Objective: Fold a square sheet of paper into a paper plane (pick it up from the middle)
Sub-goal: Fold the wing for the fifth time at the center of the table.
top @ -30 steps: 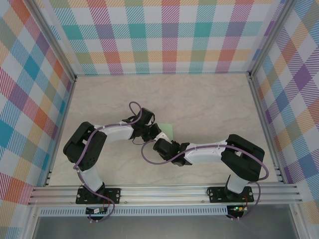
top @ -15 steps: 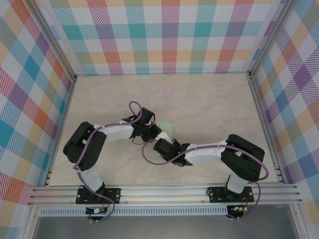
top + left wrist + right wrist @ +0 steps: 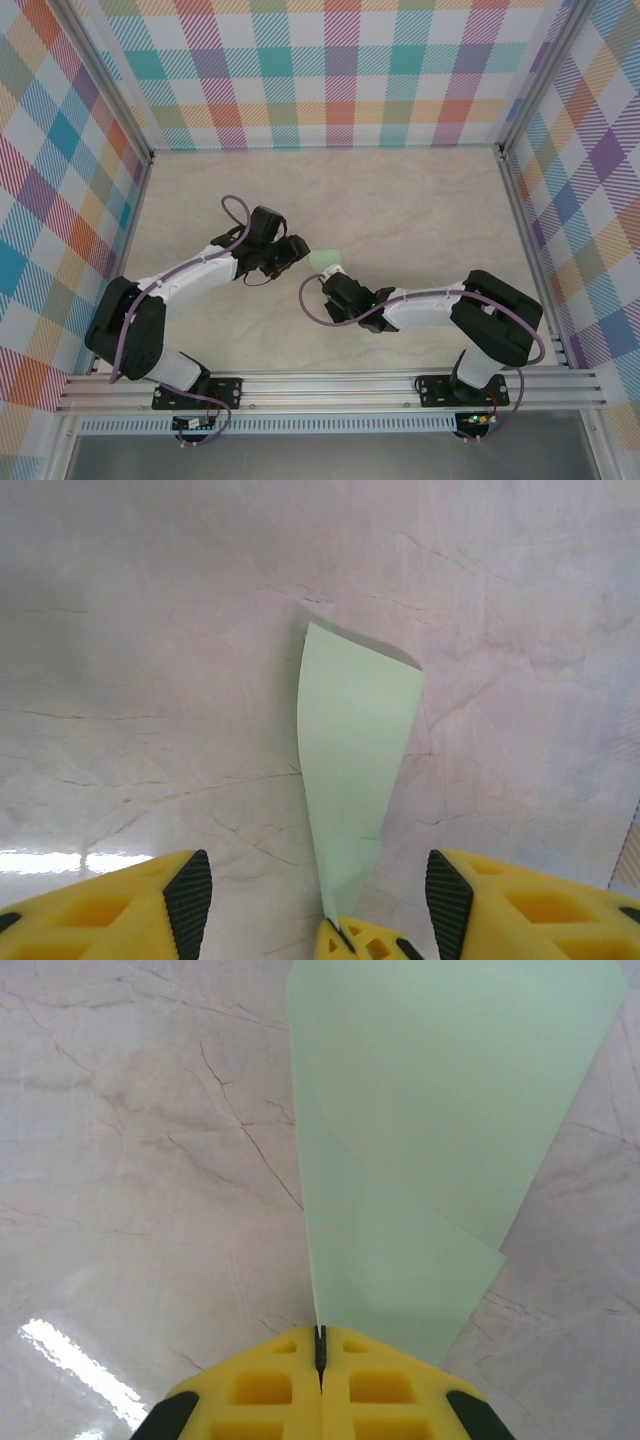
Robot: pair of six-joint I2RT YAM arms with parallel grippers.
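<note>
Sheet: I found one sheet of paper (image 3: 326, 259) near the middle of the table (image 3: 420, 190), between the two grippers, with the left one just to its left and the right one just on its near side.
Shape of sheet: It was folded over. The right wrist view showed two pale green layers fanning apart away from the pinch. It was not yet a dart.
Right gripper (image 3: 320, 1345): It was clenched on the sheet's near corner, its yellow fingers pressed together with the paper caught in the seam.
Why held so: My guess was that a pinch at one end kept the layers together and the sheet lifted, leaving the far end free to be worked.
Left gripper (image 3: 318, 895): It was released. The fingers stood wide apart on either side of the sheet, and neither pad touched it.
Why placed so: I judged it had let go of the sheet and was backing up and away from it.
Contact with table: I could not tell whether the far edge rested on the surface.
Count: One sheet, two grippers, one table.
Risk: With a single pinch on thin paper, the free end could flop or twist.
</note>
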